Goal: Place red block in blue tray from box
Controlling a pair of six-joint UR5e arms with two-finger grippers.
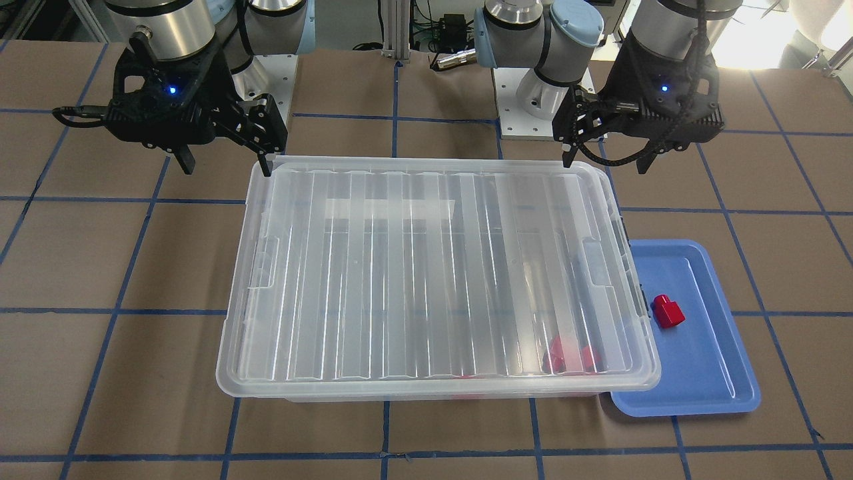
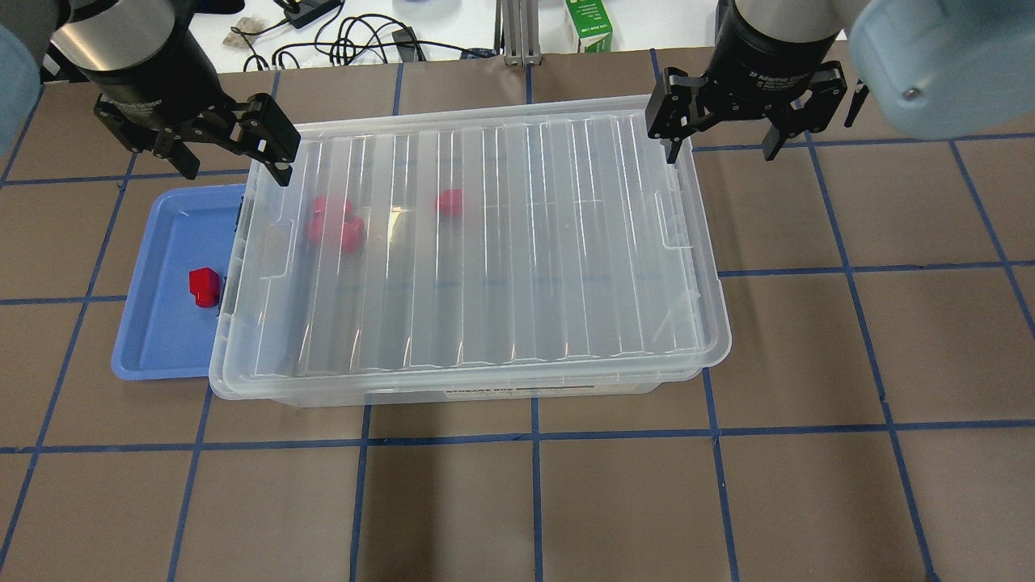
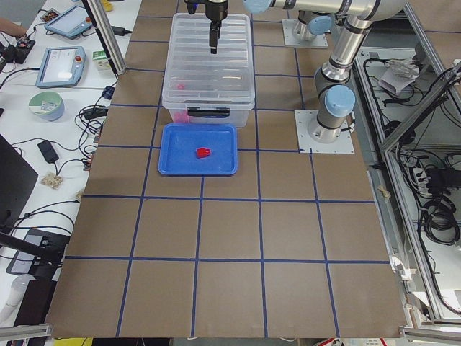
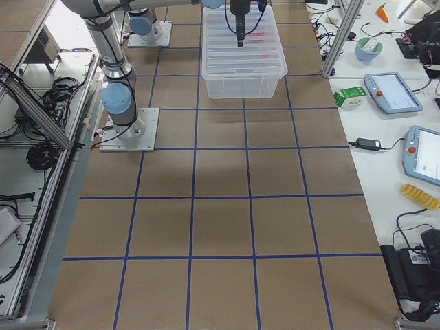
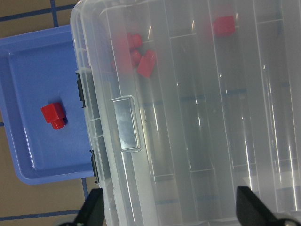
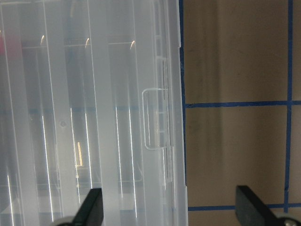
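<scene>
Red block (image 2: 204, 287) lies in the blue tray (image 2: 162, 356), left of the box (image 2: 485, 393). Left gripper (image 2: 234, 166) and right gripper (image 2: 721, 145) hang spread above the lid's (image 2: 485, 242) two ends; uneven pressing could skid it onto the tray.

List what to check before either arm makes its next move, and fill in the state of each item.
1. Delivery: ok. One red block lies on the floor of the blue tray, free of both grippers.
2. The left gripper is empty: ok. It is open, above the lid at its tray-side end.
3. The right gripper is empty: ok. It is open, above the opposite end.
4. The lid covers the box: ok. Whether it is latched: cannot tell.
5. Access to the other red blocks: not ok. They sit under the lid.
6. The tray is free to lift: probably not ok. The lid's rim overlaps its edge from above.
</scene>
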